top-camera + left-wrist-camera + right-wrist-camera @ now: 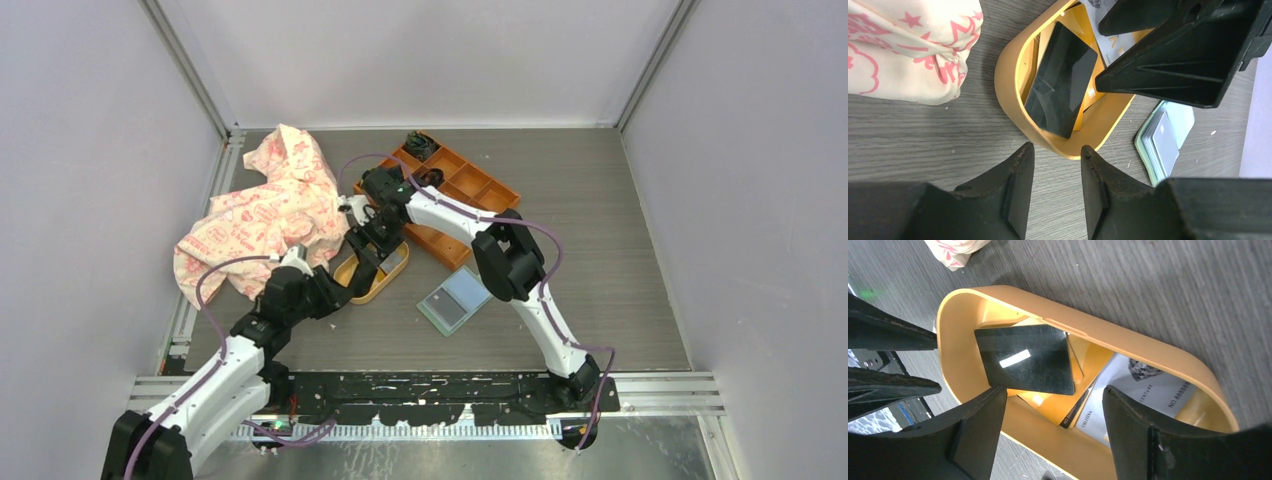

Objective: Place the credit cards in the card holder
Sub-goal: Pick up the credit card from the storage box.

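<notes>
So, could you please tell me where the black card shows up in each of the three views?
Top external: it cannot be made out; the yellow dish that holds it sits left of centre, mostly hidden.
Left wrist: the black card is at upper centre, lying slanted in the dish.
Right wrist: the card is left of centre, in the dish's left end.
Shared landmark: the yellow dish.

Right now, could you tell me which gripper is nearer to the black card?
Right. The right gripper hangs over the dish, one finger beside the black card; the left gripper sits just outside the dish's rim, short of the card.
</notes>
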`<state>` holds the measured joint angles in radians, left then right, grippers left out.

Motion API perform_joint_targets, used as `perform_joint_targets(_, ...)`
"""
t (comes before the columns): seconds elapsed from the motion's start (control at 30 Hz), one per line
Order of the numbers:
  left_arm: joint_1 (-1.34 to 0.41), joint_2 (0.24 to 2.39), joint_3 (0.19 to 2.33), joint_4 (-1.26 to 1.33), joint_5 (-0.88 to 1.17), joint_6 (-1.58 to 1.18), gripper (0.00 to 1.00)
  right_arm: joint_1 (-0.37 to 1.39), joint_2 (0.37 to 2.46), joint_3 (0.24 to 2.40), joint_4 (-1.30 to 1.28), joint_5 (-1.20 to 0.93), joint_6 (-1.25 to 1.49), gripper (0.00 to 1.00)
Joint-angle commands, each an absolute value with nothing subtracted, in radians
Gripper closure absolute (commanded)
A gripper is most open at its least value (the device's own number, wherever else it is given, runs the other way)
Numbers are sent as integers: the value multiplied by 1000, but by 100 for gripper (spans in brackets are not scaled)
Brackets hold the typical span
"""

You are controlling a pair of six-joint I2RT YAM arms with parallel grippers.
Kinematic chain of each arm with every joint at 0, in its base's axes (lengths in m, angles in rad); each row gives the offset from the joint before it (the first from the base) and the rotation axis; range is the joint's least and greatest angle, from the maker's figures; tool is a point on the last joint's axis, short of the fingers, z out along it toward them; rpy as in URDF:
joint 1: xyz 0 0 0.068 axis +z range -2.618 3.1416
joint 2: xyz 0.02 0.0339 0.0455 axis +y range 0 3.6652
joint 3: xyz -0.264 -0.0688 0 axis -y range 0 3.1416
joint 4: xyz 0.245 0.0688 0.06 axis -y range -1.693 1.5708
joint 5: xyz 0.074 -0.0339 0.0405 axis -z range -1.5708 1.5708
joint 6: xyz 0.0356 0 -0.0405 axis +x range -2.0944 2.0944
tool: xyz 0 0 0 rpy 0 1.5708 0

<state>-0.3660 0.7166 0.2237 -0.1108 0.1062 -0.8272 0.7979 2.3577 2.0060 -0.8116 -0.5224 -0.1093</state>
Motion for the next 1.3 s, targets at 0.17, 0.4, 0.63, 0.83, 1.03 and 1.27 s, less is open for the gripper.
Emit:
perform_joint_targets(0.17, -360, 775, 237, -5, 137, -827, 67, 822, 2350, 1999, -814, -658, -39, 30)
perform_joint_targets(0.4, -360, 808, 248, 26, 148, -825, 74, 822, 2341, 1980, -771, -757, 38, 40)
perform_joint_targets(0.63, -360, 809, 255, 26, 150, -824, 76, 815, 2301, 1940, -696, -867, 132, 51)
perform_joint_targets(0.83, -360, 800, 258, 17, 151, -824, 77, 801, 2263, 1899, -634, -903, 189, 60)
perform_joint_targets(1.03, -360, 793, 259, 10, 150, -824, 78, 787, 2246, 1878, -586, -950, 238, 70)
perform_joint_targets(1.27, -360, 794, 263, 9, 155, -825, 78, 785, 2251, 1860, -553, -950, 274, 71)
